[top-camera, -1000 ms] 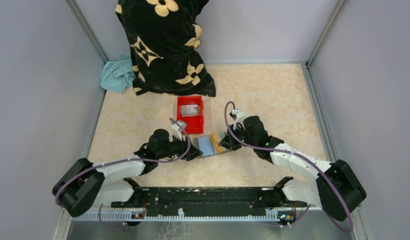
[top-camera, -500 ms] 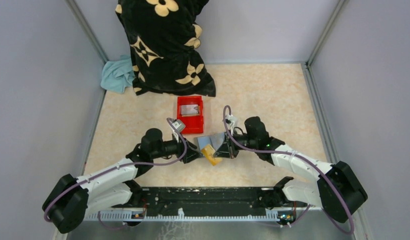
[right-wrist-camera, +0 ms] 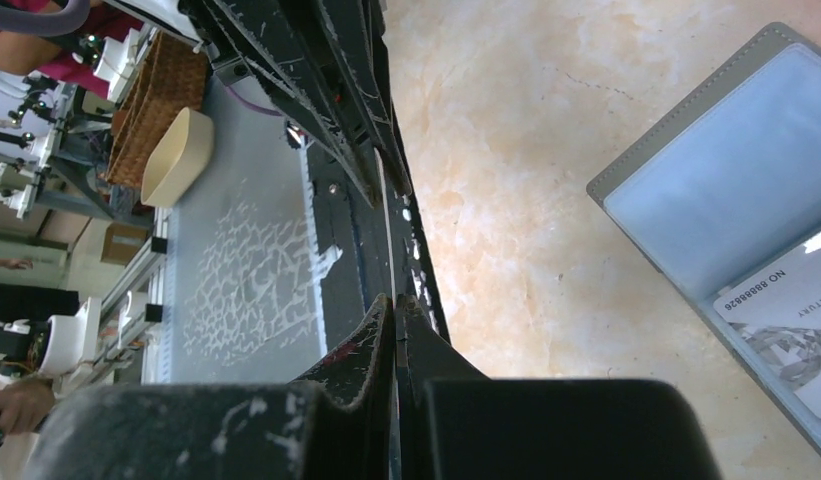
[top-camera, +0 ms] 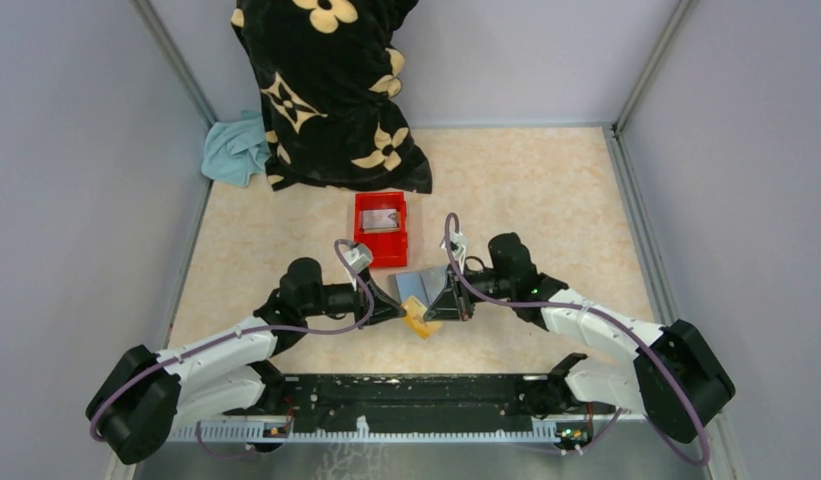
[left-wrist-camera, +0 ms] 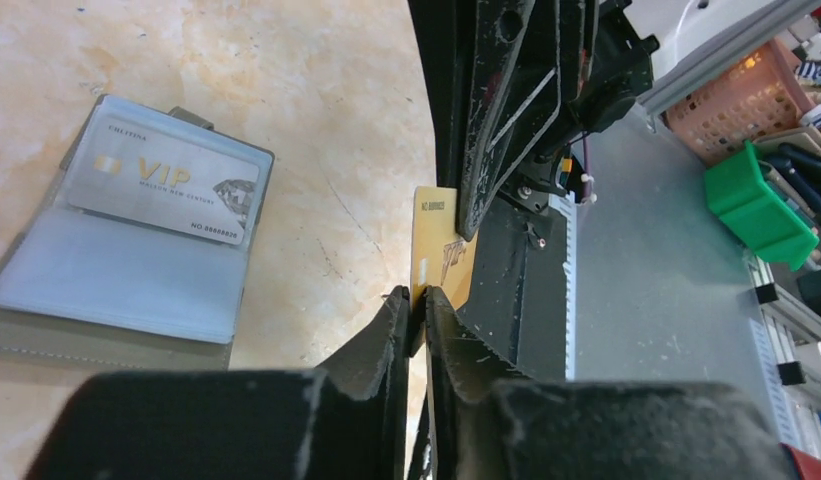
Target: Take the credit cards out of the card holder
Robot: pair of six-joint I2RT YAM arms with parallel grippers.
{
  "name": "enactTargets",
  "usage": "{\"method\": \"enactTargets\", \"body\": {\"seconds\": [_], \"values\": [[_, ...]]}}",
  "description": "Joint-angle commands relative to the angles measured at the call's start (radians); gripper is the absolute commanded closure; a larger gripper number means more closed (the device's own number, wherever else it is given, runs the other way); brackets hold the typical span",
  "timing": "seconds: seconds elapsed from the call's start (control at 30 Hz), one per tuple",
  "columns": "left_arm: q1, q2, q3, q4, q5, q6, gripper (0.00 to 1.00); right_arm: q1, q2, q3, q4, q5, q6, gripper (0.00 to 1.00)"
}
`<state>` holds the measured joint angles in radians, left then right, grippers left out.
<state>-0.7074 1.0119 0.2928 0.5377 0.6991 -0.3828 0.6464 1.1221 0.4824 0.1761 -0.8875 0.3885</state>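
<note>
Between the two pairs of fingertips, clear of the beige marbled table (top-camera: 526, 190), stands a small tan-gold plastic credit card (left-wrist-camera: 433, 235), held on edge. The left gripper (left-wrist-camera: 417, 297) is clamped on the card's lower edge. In the left wrist view a finger of the right gripper (right-wrist-camera: 393, 302) overlaps the card's far side. In the right wrist view that gripper's fingers are pressed together with only a thin edge-on sliver between them, so it appears to pinch the same card.

Off to the side of both pairs of fingers, and below them, the flat grey folding card holder (left-wrist-camera: 116, 275) lies open on the table with its blue-grey pockets up. A silver-grey VIP card (left-wrist-camera: 166, 185) sits in one of those pockets. Beyond the fingers, farther from the arm bases, the shallow red plastic bin (top-camera: 386, 252) has a second silver-grey card (top-camera: 383, 218) lying in it.

The step in hand looks like a handover of the gold card from one gripper to the other. Next, one gripper needs to let go cleanly while the other keeps a firm pinch. The card can then probably be carried to the bin. A thin slick card gripped near its edge could twist or slip as the first grip releases. After that, the VIP card in the holder has to be drawn out.
</note>
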Motion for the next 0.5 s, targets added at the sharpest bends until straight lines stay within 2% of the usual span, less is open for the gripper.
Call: {"method": "enactTargets", "body": {"seconds": [0.0,0.03,0.13,0.17,0.23,0.3,0.47], "values": [[-0.006,0.001,-0.016,0.068,0.039,-0.001,0.95,0.017,0.007,0.021,0.046,-0.026,-0.016,1.0],[-0.006,-0.001,-0.02,0.07,0.031,-0.003,1.0,0.018,0.007,0.02,0.046,-0.023,-0.016,1.0],[-0.006,-0.017,-0.036,0.091,0.004,-0.011,1.0,0.02,0.001,0.017,0.046,0.005,-0.015,1.0],[-0.006,-0.026,-0.044,0.099,-0.007,-0.012,1.0,0.019,-0.007,0.014,0.05,0.026,-0.014,0.96],[-0.006,-0.06,-0.056,0.109,-0.031,-0.018,1.0,0.019,-0.026,0.006,0.062,0.059,-0.008,0.82],[-0.006,-0.093,-0.068,0.11,-0.058,-0.023,1.0,0.02,-0.047,-0.001,0.071,0.091,-0.002,0.74],[-0.006,-0.176,-0.099,0.126,-0.126,-0.037,1.0,0.02,-0.05,-0.005,0.078,0.099,-0.003,0.7]]}}
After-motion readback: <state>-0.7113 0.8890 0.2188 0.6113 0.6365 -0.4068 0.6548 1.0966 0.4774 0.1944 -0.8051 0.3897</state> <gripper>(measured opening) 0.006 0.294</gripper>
